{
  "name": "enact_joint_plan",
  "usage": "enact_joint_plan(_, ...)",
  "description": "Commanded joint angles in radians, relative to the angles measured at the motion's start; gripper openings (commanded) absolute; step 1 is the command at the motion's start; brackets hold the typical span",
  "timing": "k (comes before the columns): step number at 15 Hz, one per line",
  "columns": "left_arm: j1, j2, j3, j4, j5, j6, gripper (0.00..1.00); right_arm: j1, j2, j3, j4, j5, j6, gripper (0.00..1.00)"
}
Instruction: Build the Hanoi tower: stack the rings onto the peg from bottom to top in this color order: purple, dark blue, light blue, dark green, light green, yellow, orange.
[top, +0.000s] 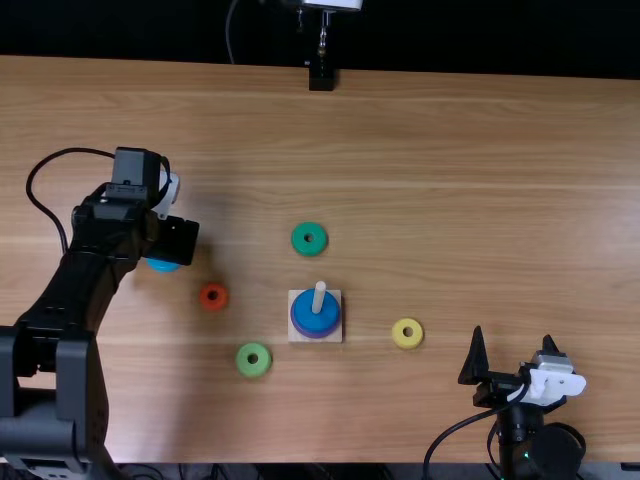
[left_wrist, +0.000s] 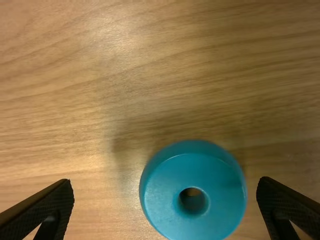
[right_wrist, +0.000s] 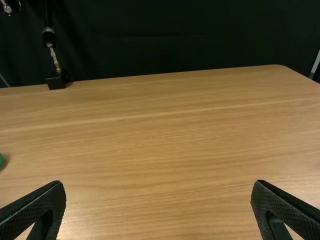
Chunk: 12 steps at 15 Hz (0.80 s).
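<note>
Over the table's left part, my left gripper (top: 178, 240) partly covers the light blue ring (top: 163, 265). The left wrist view has that ring (left_wrist: 194, 192) between the spread fingers of my left gripper (left_wrist: 166, 200), touching neither. A wooden base (top: 330, 337) holds the peg (top: 319, 297), with the dark blue ring (top: 315, 315) on top of the purple ring (top: 300, 325). Lying loose are the dark green ring (top: 309, 239), light green ring (top: 253, 360), yellow ring (top: 407, 333) and orange ring (top: 213, 296). My right gripper (top: 513, 354) stands open at the near right; in its wrist view the gripper (right_wrist: 158, 200) holds nothing.
A black stand (top: 321, 77) with a metal rod is at the table's far edge. The left arm (top: 80, 290) extends over the table's left side. The orange ring is close to the left gripper's right side.
</note>
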<state>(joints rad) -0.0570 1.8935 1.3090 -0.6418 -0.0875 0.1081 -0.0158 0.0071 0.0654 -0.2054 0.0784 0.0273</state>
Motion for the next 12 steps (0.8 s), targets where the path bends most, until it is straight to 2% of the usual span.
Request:
enact_joint_plan(1, 0.006, 0.026, 0.024, 0.001, 0.001, 0.008, 1.0, -0.001, -0.007, -0.05, -0.061, 0.014, 0.004, 1.0)
enact_joint_plan(12, -0.001, 0.075, 0.018, -0.023, -0.001, 0.006, 1.0, -0.001, -0.007, -0.05, -0.061, 0.014, 0.004, 1.0)
